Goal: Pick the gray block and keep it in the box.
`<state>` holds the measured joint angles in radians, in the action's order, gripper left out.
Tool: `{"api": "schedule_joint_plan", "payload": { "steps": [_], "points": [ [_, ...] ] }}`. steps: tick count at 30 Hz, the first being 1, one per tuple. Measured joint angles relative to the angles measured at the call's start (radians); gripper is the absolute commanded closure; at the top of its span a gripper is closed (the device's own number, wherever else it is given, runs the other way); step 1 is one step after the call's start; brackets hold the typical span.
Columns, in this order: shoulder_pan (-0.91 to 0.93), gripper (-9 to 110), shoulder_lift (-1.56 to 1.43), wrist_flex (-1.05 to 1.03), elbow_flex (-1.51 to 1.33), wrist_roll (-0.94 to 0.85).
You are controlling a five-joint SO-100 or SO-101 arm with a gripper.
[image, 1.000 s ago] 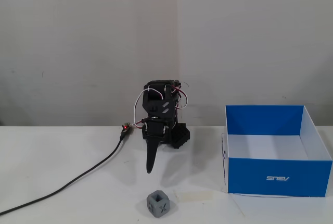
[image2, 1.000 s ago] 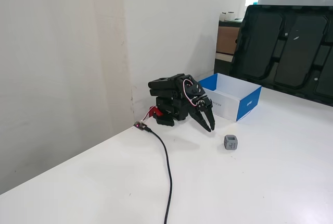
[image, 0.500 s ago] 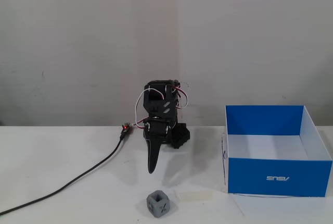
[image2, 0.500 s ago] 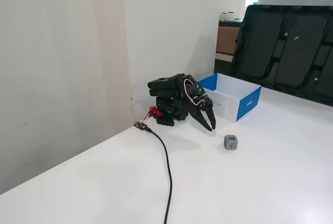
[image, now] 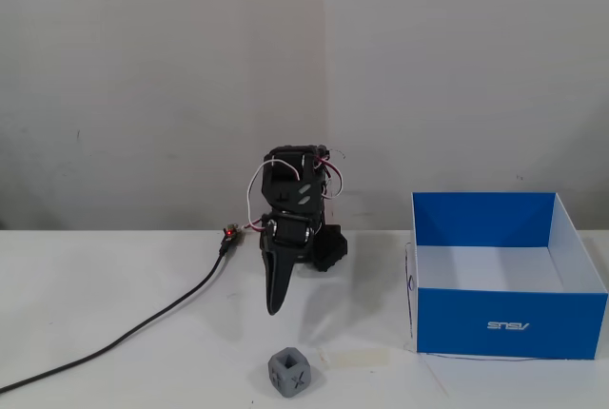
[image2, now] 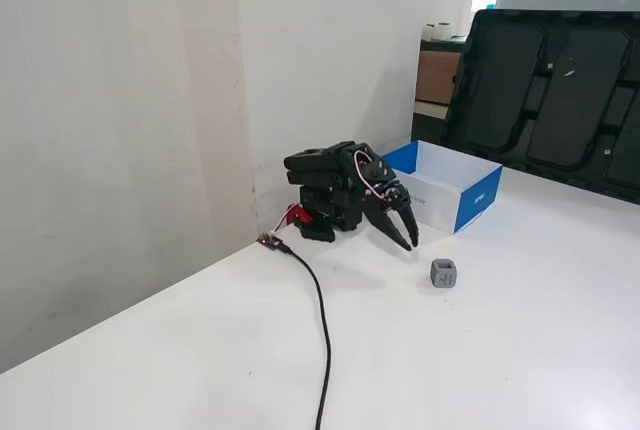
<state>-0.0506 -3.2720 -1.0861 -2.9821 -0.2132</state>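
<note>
Nearest the lens in a fixed view sits the gray block [image: 288,372], alone on the white table [image: 114,276], an X mark on its front face. Behind it the gripper [image: 274,306] hangs point-down from the folded black arm [image: 295,209], clear of the block; from this angle the fingers overlap, so I cannot tell their spacing. To the right in this view stands the box [image: 509,309], empty, well apart from the block.

From the other fixed view, a black cable [image2: 322,340] runs across the foreground. Beyond it the gripper [image2: 409,242] shows its two fingers spread apart, holding nothing, near the block [image2: 443,273], with the box [image2: 455,182] behind.

Risk, as I judge it: the bevelled cube could squirt from the fingertips if pinched off-centre, or be nudged aside by a descending finger.
</note>
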Motion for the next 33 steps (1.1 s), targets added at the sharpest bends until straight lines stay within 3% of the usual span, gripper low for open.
{"api": "schedule_joint_plan", "payload": {
  "steps": [16, 33],
  "points": [
    [-0.071, 101, 0.575, 0.069, 0.298, -0.026],
    [-0.069, 86, 1.210, 0.046, 0.699, -0.115]
  ]
}}
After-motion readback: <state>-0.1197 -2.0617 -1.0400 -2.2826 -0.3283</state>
